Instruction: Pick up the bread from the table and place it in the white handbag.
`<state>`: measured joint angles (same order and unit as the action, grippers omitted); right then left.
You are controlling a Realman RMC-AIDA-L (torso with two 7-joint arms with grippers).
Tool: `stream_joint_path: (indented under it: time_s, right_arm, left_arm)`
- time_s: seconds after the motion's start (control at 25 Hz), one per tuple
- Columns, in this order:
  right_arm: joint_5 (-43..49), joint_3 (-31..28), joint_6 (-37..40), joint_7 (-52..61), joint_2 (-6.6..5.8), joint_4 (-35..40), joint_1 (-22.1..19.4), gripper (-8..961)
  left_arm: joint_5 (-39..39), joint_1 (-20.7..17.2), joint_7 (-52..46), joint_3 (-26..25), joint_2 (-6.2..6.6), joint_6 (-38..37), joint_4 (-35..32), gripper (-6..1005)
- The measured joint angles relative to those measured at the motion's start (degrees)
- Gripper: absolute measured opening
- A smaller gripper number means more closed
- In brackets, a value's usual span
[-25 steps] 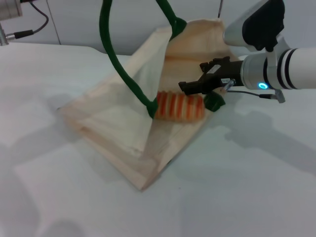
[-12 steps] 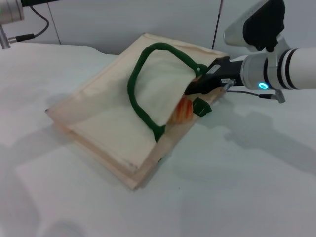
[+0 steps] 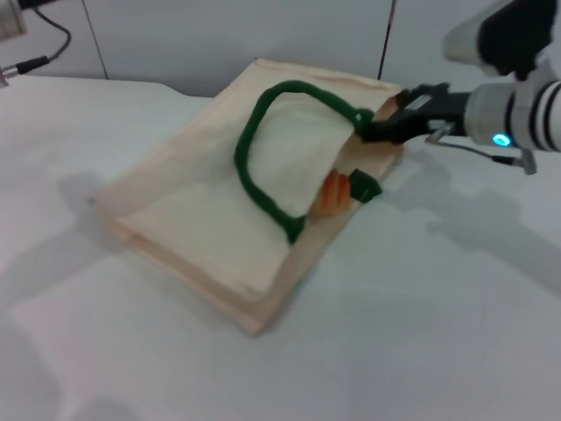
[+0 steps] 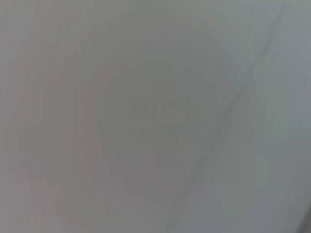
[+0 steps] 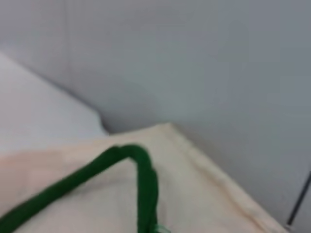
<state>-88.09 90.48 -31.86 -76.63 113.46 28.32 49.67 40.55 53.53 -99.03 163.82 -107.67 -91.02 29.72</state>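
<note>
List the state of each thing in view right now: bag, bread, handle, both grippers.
white handbag: lying flat on the table, mouth toward the right gripper.
bread: mostly inside the bag's mouth, one orange end showing.
green handle: lying looped on top of the bag.
right gripper: at the bag's far corner, holding nothing visible.
left gripper: out of view.

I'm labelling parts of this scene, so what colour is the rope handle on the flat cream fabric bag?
Dark green. The thick rope loop handle lies on the cream fabric handbag, clearest in the head view.
</note>
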Motion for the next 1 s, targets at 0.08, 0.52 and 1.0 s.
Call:
stream_joint_path:
  time_s: [0.08, 0.52, 1.0]
  right_arm:
    - [-0.32, -5.3, 0.11, -4.16, 0.92, 0.23, -1.19, 897]
    - [0.26, -16.18, -0.8, -12.14, 1.85, -0.74, -3.27, 897]
    - [-0.15, -24.59, 1.22, -15.73, 2.04, -0.12, -4.75, 897]
  left_arm:
    - [5.01, -1.56, 1.67, 0.01, -1.05, 0.62, -0.01, 766]
    - [11.01, -4.02, 9.91, 0.18, -2.95, 3.87, -2.79, 758]
    - [11.13, -4.91, 13.1, 0.09, -3.24, 4.08, -3.1, 757]
